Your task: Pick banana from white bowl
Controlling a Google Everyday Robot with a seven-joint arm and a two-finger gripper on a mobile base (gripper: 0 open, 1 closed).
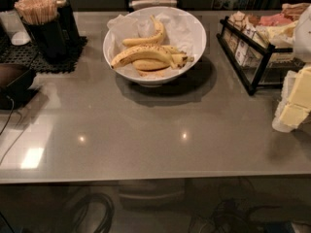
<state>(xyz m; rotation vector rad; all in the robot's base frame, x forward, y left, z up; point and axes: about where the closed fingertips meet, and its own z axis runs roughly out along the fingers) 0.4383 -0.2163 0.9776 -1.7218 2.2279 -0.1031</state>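
The white bowl (197, 38) stands at the back middle of the grey counter, lined with crumpled white paper. The banana (141, 54), long, thick and freckled with brown spots, lies across the front of the pile in the bowl. A smoother, strongly curved banana (148, 38) lies behind it, and shorter stubby bananas (163, 62) lie beside and under it. My gripper (287, 106), white with pale yellow fingers, hangs at the right edge of the view, well to the right of the bowl. It is open and holds nothing.
A black wire rack (248, 57) with packets stands right of the bowl, between it and my gripper. A black holder of wooden sticks (41, 23) stands on a black mat at the back left. A dark device with a cable (14, 84) sits at the left edge.
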